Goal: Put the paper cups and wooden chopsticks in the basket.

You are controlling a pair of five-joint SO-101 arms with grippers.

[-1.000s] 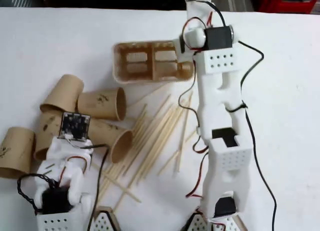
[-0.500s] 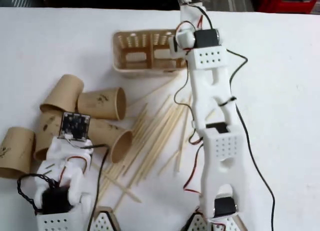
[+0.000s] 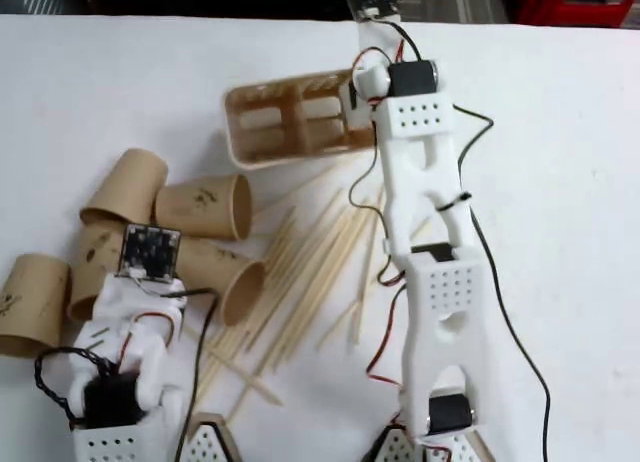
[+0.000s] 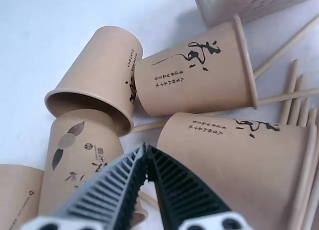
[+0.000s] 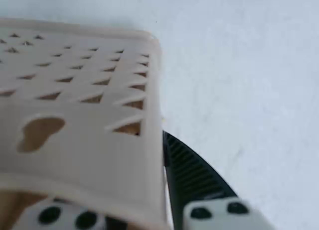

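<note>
A beige slotted basket stands tilted at the back of the white table, its open top showing. My right gripper is shut on the basket's right end wall; one black finger lies against the outside of it, and the other is hidden. Several brown paper cups lie on their sides at the left, among them one and one. My left gripper is shut and empty, just above a lying cup. Wooden chopsticks are strewn between the arms.
The left arm sits low at the front left, over the cups. The right arm stretches across the table's middle, partly over the chopsticks. Bare table lies to the right and at the far left.
The right arm has swung a little to the left, and the basket in its gripper has shifted and tipped with it. The left arm and the cups have kept still.
</note>
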